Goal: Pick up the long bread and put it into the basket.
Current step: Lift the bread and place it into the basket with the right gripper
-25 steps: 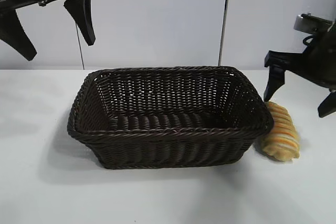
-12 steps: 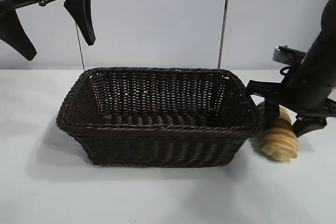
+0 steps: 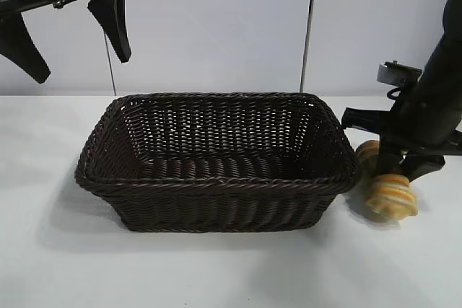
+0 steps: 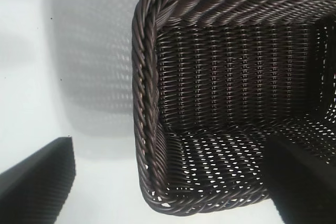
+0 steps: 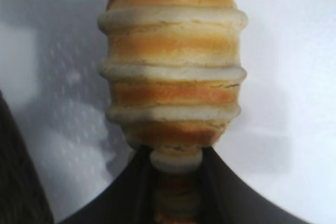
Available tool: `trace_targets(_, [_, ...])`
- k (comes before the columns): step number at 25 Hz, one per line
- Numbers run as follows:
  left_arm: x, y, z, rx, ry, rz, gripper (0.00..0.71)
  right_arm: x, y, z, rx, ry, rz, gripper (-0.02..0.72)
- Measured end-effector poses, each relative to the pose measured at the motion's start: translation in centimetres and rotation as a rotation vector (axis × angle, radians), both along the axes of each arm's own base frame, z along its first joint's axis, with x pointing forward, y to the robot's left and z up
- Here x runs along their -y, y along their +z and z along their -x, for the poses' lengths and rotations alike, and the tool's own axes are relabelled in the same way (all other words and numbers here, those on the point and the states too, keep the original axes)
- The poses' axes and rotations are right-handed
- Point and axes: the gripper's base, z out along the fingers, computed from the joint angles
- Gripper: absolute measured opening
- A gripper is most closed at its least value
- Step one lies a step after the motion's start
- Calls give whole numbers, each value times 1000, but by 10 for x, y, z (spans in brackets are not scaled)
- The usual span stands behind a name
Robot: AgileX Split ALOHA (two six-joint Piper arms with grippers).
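Note:
The long bread [image 3: 393,197], golden with orange-brown ridges, lies on the white table just right of the basket [image 3: 216,182]. My right gripper [image 3: 402,171] has come down over its middle and is shut on it, pinching the loaf narrow. In the right wrist view the black fingers [image 5: 131,192] squeeze the long bread [image 5: 173,56], whose ridged end sticks out beyond them. The left gripper [image 3: 79,63] hangs open high above the basket's left end. The left wrist view looks down on a corner of the basket [image 4: 144,77], with that gripper [image 4: 170,192] holding nothing.
The dark woven basket has nothing in it and fills the middle of the white table [image 3: 216,272]. A pale wall [image 3: 216,27] stands behind. Bare table lies in front of the basket and at its left.
The right gripper dropped onto the bread and shut on it, squeezing its middle. The basket has slid a little to the left. The left arm has not moved.

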Motion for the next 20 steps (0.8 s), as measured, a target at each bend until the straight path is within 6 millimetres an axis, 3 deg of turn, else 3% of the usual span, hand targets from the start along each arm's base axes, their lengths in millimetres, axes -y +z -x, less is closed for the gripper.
trace_targets(14, [0, 0, 0, 0, 0, 0, 694, -2, 44, -11, -17, 70, 22, 171])
trace_targets(20, [0, 0, 0, 0, 0, 0, 694, -6, 71, -16, 26, 249, 38, 171])
